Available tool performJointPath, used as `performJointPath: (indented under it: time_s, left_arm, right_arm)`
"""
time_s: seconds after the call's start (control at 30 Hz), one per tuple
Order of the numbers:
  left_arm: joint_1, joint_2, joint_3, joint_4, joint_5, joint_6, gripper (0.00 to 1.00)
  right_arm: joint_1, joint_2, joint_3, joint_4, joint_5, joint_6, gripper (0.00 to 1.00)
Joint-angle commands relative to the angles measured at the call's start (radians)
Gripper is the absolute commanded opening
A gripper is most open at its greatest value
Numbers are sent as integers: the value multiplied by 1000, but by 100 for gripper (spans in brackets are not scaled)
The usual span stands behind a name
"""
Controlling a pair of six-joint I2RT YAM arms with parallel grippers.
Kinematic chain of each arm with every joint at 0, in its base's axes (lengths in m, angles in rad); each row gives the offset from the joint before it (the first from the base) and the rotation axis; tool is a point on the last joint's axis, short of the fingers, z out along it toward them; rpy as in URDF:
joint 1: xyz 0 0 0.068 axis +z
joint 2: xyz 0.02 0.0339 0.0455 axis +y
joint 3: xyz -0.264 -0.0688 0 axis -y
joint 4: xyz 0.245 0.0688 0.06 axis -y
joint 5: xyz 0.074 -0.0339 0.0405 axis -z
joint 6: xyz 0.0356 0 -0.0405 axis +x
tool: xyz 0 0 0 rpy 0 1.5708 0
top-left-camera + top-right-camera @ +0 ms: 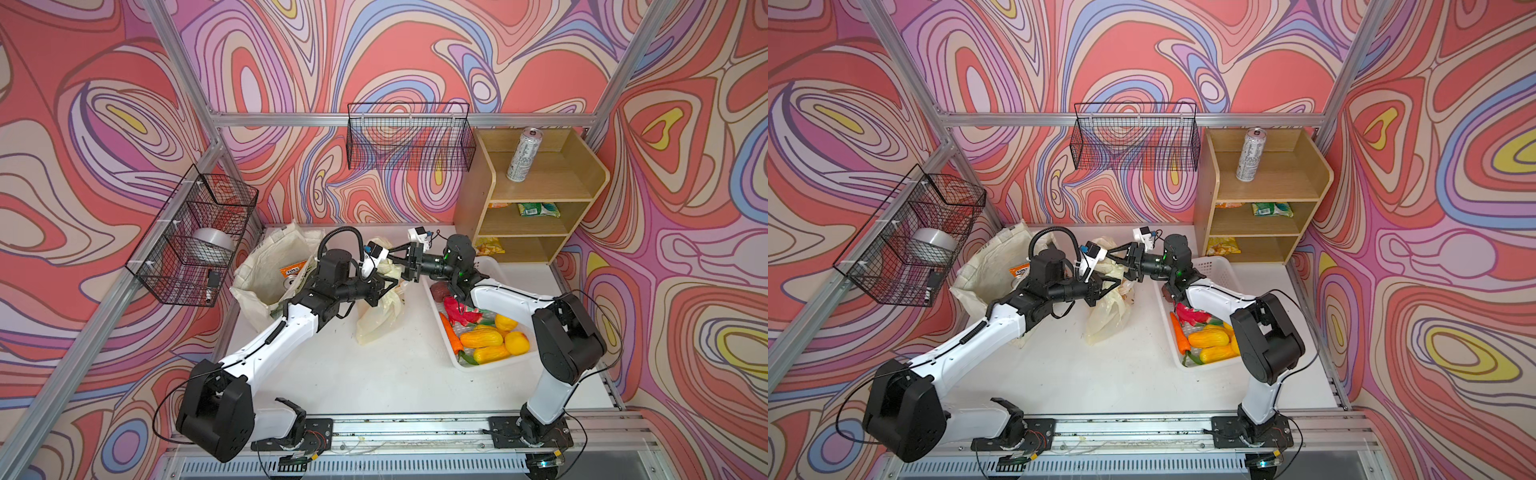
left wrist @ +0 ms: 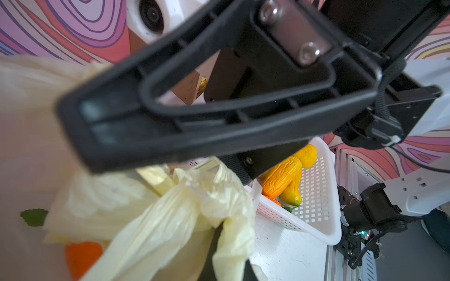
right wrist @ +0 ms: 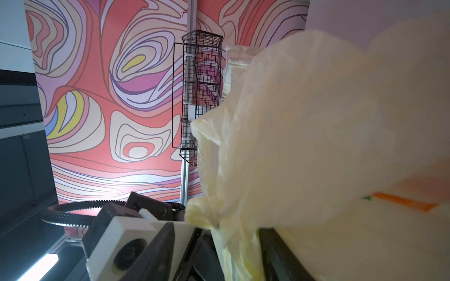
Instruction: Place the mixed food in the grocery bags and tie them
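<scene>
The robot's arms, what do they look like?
The left arm and right arm have white shells and black joints; a ribbed black hose loops on the left. The left hand and right hand are black, each with a small white camera.

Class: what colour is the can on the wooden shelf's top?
Silver; the can shows best in a top view.

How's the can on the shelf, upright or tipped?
Upright: the can stands on its base on the shelf top board, top end up.

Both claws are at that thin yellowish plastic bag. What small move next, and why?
Probably the right gripper closing on the loose top of the thin pale-yellow plastic bag: its jaws stand open, while the left gripper pinches bunched film.
</scene>
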Motion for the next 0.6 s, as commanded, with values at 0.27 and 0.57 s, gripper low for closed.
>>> performJointPath:
  time_s: [0.27,0.57]
  left_arm:
    - [-4,-10,72,-148,33,106,0]
    - [-4,-84,-72,-59,5,53,0]
  right_arm:
    - [68,91,20,54,-49,30,16]
    - [-2,119,14,504,-36,244,0]
